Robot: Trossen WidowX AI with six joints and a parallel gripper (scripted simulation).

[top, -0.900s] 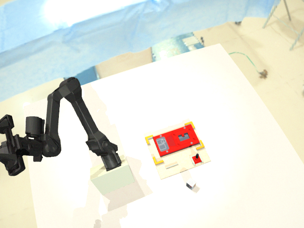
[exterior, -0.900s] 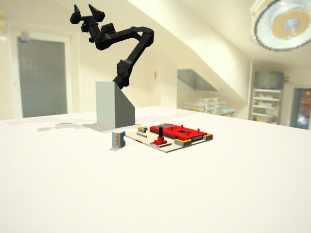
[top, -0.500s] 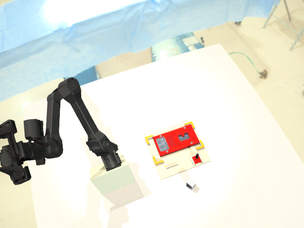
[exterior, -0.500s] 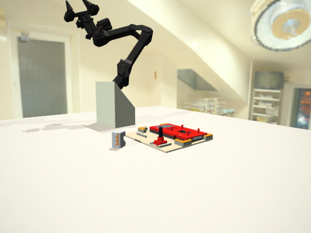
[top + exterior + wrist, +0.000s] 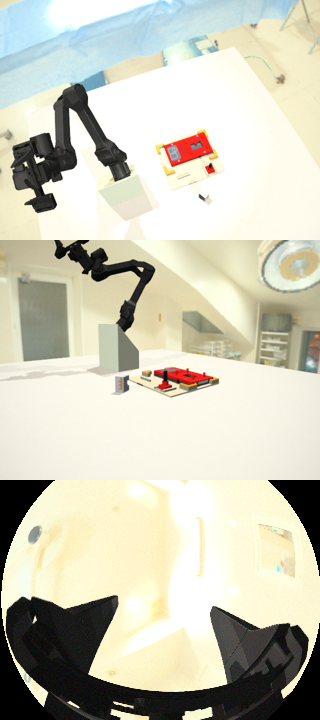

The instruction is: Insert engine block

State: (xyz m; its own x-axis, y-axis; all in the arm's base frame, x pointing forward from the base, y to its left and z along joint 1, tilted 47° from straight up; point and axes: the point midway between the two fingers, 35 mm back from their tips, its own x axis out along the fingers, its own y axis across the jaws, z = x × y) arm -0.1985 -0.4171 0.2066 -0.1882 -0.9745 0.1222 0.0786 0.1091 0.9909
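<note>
Hovering high with my gripper [image 5: 29,178] spread wide, empty; engine block [image 5: 204,196] sits well apart, beyond my pedestal [image 5: 121,192], standing upright.

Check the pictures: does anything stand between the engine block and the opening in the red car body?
Nothing blocks it from above. The engine block stands on the table beside the board; the red stand with a black post sits between it and the opening.
</note>
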